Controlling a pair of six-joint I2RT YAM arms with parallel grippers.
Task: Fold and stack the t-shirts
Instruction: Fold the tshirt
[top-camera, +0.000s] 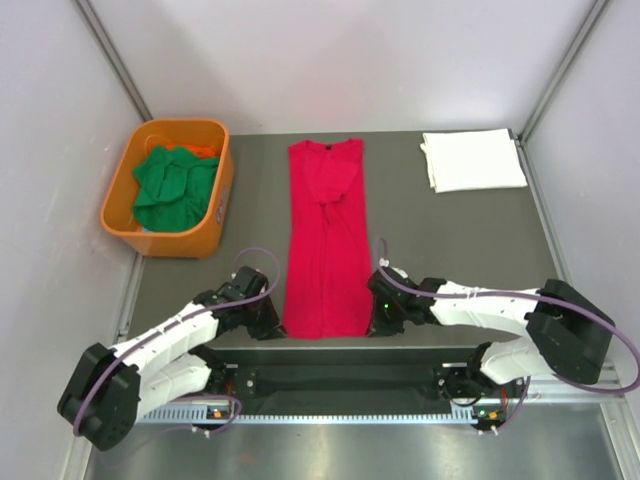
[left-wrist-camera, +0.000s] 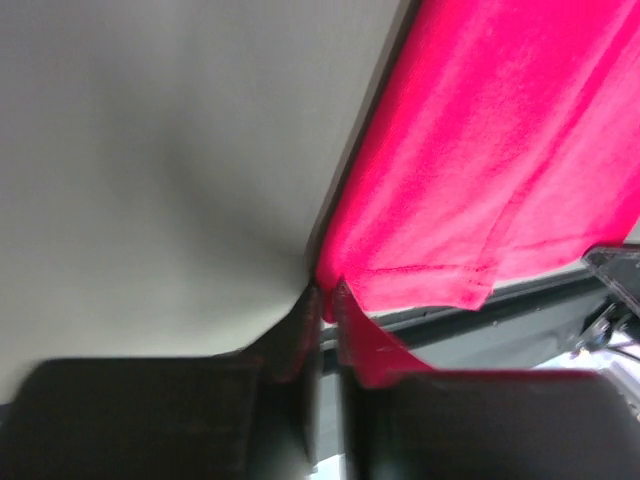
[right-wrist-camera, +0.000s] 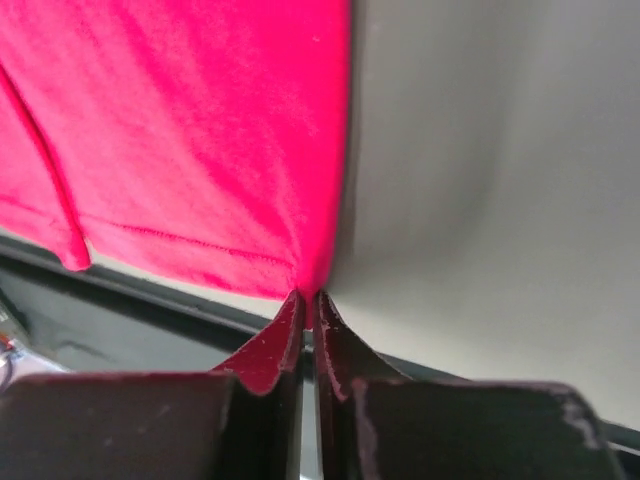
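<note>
Soft, light and limp, the red t-shirt (top-camera: 325, 240) lies mid-frame on the table (top-camera: 450, 240), its lower hem corners, likely the best holds, pinched shut in the left gripper (left-wrist-camera: 327, 298) and right gripper (right-wrist-camera: 307, 298).

White arms (top-camera: 168, 340), purple cables (top-camera: 256, 250), black tools (left-wrist-camera: 325, 292).

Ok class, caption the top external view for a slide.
Left gripper and right gripper pinch near hem corners of the red t-shirt.

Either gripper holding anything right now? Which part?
Both hold the red t-shirt: the left gripper pinches its near left hem corner, the right gripper its near right hem corner.
</note>
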